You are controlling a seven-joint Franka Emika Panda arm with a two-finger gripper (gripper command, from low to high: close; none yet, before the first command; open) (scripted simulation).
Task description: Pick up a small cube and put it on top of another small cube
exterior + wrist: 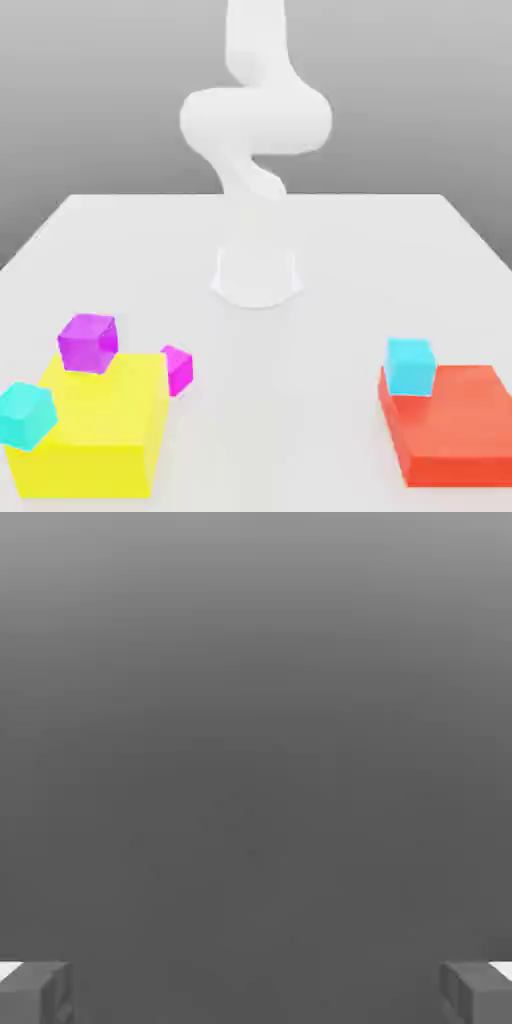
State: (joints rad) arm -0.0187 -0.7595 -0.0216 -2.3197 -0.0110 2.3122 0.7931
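A small magenta-pink cube [177, 369] rests on the white table against the exterior view's right side of a big yellow block [95, 430]. In the hand view, my gripper [256, 992] is open: its two grey fingertips [35, 992] stand far apart at the picture's edges, with nothing between them and only a grey backdrop ahead. The white arm [255, 120] rises from its base [257, 275] at the middle of the table and bends upward out of the exterior view.
A larger violet-purple cube [87, 342] sits on the yellow block's far corner, and a cyan cube [26, 414] sits at its near left edge. At the exterior view's right, a flat red block [455, 425] carries another cyan cube [410, 366].
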